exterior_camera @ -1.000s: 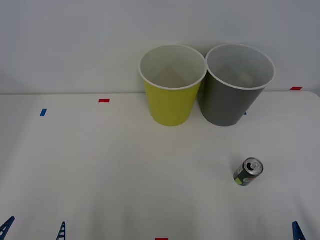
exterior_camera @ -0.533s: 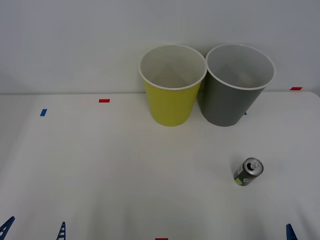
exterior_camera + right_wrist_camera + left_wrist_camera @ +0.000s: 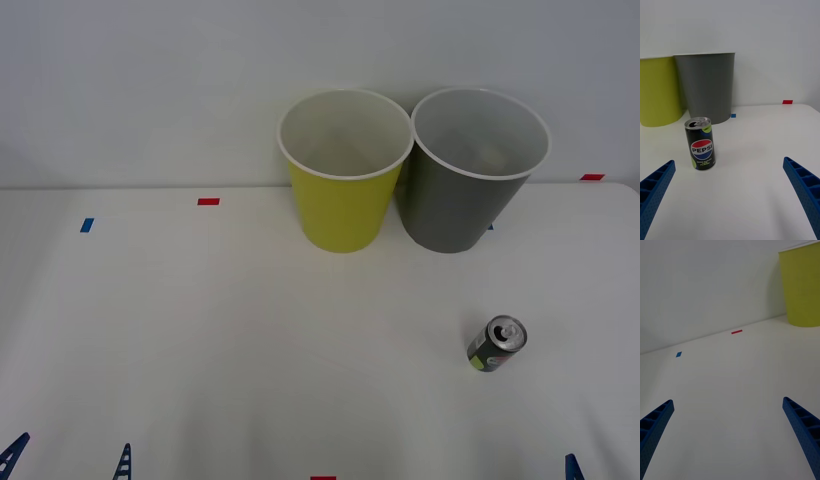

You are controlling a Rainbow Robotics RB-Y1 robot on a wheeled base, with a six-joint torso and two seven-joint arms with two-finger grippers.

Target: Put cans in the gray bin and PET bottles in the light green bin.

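A small black can (image 3: 496, 345) with a silver top stands upright on the white table, in front of the gray bin (image 3: 470, 180). The light green bin (image 3: 345, 175) stands touching the gray bin on its left. In the right wrist view the can (image 3: 700, 143) sits ahead of my right gripper (image 3: 730, 195), nearer one finger; the gripper is open and holds nothing. Behind the can are the gray bin (image 3: 707, 86) and the light green bin (image 3: 658, 92). My left gripper (image 3: 728, 435) is open over bare table at the near left, far from the light green bin (image 3: 803, 285). PET bottles are out of view.
A white wall rises right behind the bins. Small red tape marks (image 3: 208, 201) and blue tape marks (image 3: 86, 225) lie on the table. My left fingertips (image 3: 122, 462) and one right fingertip (image 3: 572, 468) show at the table's near edge.
The right fingertip at the near edge of the front view has slid a little to the left and lower. The can, the bins and the left gripper have not moved.
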